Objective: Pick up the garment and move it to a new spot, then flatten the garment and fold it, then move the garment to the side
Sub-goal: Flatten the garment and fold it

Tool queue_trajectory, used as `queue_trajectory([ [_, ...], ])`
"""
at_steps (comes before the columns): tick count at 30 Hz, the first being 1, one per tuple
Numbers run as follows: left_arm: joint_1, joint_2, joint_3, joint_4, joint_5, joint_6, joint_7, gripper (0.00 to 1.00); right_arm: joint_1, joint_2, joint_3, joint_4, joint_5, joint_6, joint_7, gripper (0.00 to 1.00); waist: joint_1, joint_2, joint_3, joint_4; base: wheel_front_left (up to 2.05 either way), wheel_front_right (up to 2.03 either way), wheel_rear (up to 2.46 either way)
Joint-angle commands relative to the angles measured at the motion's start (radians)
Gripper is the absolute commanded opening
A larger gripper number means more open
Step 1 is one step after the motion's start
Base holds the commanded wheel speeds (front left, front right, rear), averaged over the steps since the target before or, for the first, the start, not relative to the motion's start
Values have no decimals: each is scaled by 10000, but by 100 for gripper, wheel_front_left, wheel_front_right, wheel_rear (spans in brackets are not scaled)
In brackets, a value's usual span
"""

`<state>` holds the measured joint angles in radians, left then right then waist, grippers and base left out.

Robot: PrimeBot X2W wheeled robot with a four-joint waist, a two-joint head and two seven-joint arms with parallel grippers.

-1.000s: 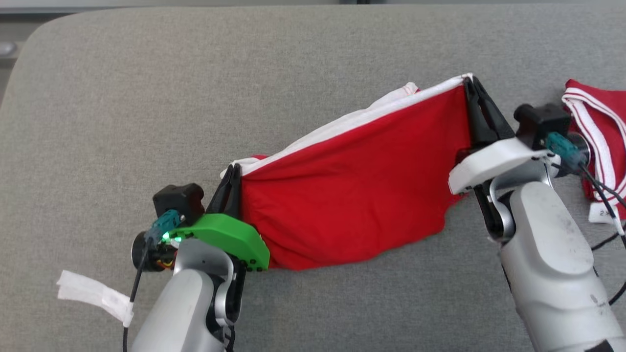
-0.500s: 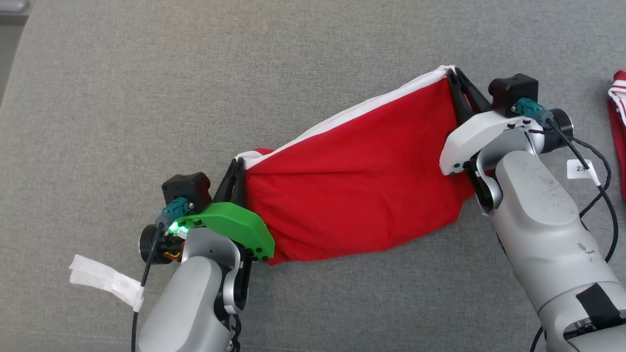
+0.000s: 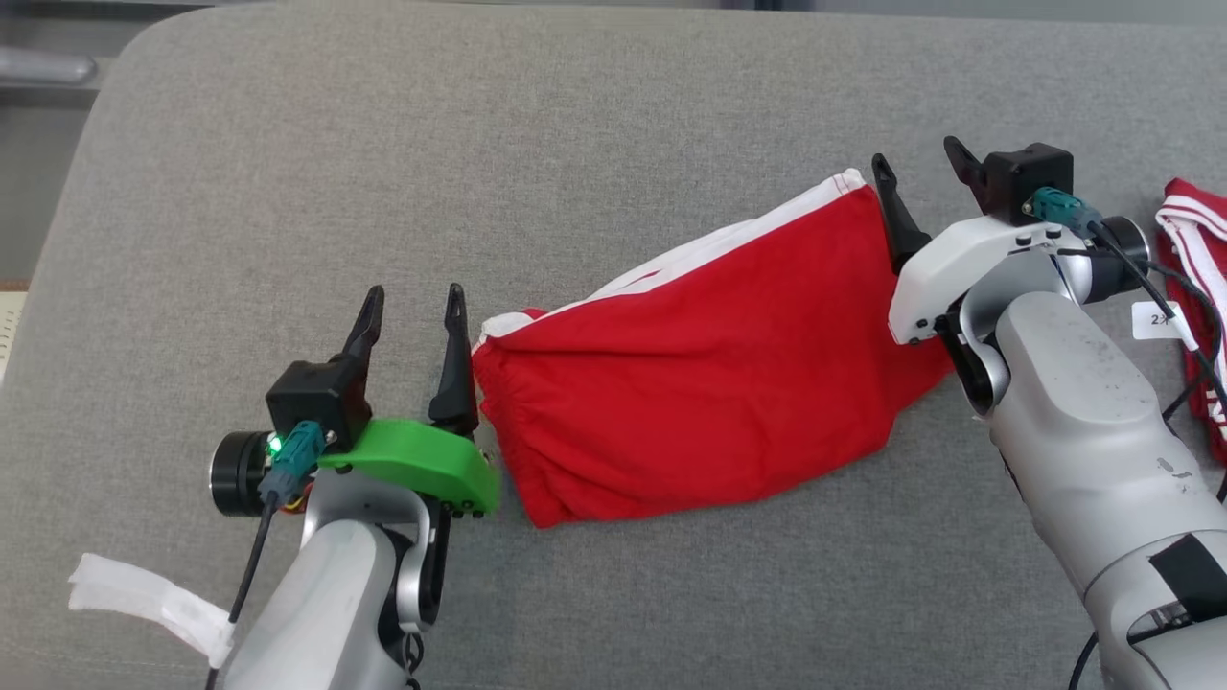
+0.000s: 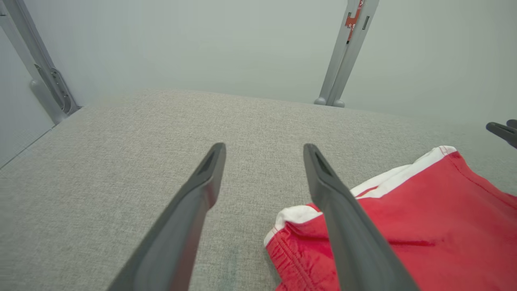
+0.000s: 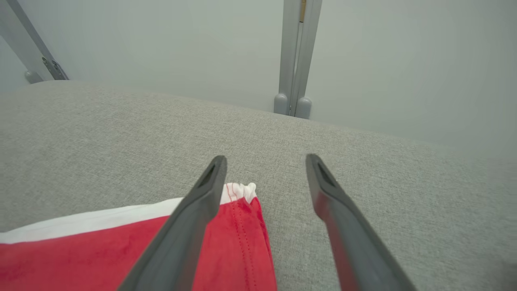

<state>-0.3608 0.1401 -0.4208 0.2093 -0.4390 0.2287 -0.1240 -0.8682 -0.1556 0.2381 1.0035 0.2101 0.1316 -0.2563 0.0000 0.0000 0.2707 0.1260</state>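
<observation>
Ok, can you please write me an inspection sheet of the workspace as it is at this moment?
Surface: grey fabric cushion, rounded corners.
Job's things: red garment with white band, lying wrinkled on the cushion, not gripped.
Clutter: second red garment with white stripes at the right edge.
Grippers: left tool open, beside the garment's left end; right tool open, at its right corner; both hold nothing.
Cables: black cable with white tape from the left wrist; black cables with a white tag by the right wrist.
Surroundings: pale wall and grey metal posts behind the cushion.
</observation>
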Motion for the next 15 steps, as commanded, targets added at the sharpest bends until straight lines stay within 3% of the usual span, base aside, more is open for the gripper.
queue_trajectory([
  [1,235,171,66,-83,37,87,-60,100,86,-115,138,75,135,-20,-21,100,0,0,-420,-21,0,0,0],
  [6,604,404,256,-424,-114,90,-264,100,319,-443,672,284,477,-20,506,100,0,0,-855,10,0,0,0],
  [15,1249,781,619,-710,-272,375,-396,100,922,-1048,1929,281,1751,-20,2453,100,0,0,-885,489,0,0,0],
])
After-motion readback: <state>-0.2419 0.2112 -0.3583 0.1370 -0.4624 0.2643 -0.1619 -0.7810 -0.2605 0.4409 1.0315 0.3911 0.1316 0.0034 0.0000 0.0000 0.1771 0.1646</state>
